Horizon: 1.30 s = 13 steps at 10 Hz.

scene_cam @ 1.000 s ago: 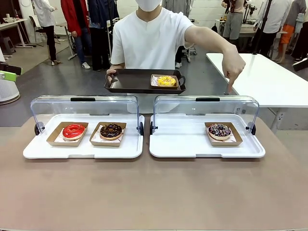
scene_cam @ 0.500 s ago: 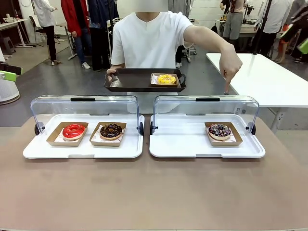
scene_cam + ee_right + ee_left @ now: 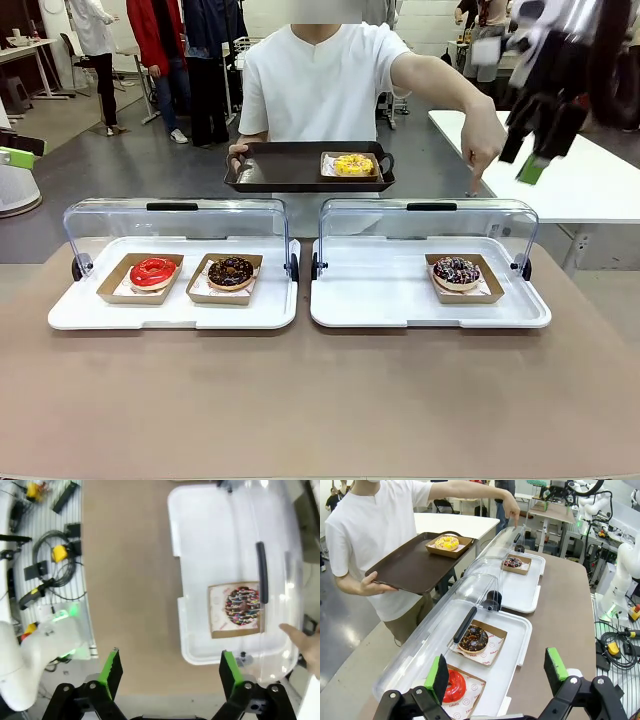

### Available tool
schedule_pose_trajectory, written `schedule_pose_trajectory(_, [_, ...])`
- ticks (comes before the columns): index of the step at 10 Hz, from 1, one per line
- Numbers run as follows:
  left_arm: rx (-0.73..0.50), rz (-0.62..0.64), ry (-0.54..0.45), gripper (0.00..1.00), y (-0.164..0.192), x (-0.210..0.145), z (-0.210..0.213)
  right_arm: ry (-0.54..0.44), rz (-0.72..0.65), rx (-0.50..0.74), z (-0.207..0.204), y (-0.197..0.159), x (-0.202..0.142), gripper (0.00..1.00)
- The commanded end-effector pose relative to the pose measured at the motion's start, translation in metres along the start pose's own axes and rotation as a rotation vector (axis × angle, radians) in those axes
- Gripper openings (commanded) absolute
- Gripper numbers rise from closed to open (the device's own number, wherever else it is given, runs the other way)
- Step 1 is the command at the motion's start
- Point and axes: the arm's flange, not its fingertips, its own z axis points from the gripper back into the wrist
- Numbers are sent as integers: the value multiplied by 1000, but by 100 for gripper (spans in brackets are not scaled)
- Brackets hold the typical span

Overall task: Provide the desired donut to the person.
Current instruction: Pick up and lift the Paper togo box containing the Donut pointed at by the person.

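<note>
brown cardboard tray (image 3: 490,290) held the dark sprinkle-topped donut (image 3: 456,270) in the front view, on the right-hand white plastic tray (image 3: 370,300), in front of its raised clear domed lid (image 3: 430,225). the person (image 3: 320,80) in a white shirt pointed a hand (image 3: 487,140) down just behind that lid, so i judged this donut the wanted one. the other hand carried a dark brown serving tray (image 3: 280,170) bearing a yellow donut (image 3: 353,164). the right gripper (image 3: 522,160) hung blurred beside the pointing hand; a descent from there could strike that hand or the lid's top edge. in the left wrist view the left gripper (image 3: 496,670) stood open and empty, with the red glazed donut (image 3: 454,686) and chocolate donut (image 3: 473,638) beyond its fingers, well apart from the wanted one. in the right wrist view the right gripper's green pads (image 3: 112,672) were spread wide with nothing between them, high over the sprinkle-topped donut. the lid's black handle (image 3: 261,570) crossed it in this view, so a straight drop risked catching the lid, and a pinch on the icing rather than the cardboard could crush it.
</note>
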Motion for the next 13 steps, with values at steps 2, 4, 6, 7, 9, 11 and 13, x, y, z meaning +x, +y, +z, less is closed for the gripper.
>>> schedule_pose_trajectory(2, [1, -2, -10, 100, -1, 1, 1, 39, -30, -96, -59, -8, -20, 100])
schedule_pose_trajectory(4, [1, -2, -10, 100, -1, 1, 1, 1, -37, -41, -86, -12, -28, 100])
schedule_pose_trajectory(6, [1, -2, -10, 100, -1, 1, 1, -34, -4, -33, -83, -5, -26, 100])
schedule_pose_trajectory(7, [1, -2, -10, 100, -1, 1, 1, 23, -46, -36, -89, -14, -31, 100])
schedule_pose_trajectory(9, [1, -2, -10, 100, -1, 1, 1, 23, -46, -36, -89, -14, -31, 100])
schedule_pose_trajectory(11, [1, -2, -10, 100, -1, 1, 1, 23, -46, -36, -89, -14, -31, 100])
schedule_pose_trajectory(13, [1, -2, -10, 100, -1, 1, 1, 14, -42, -33, -89, -13, -32, 100])
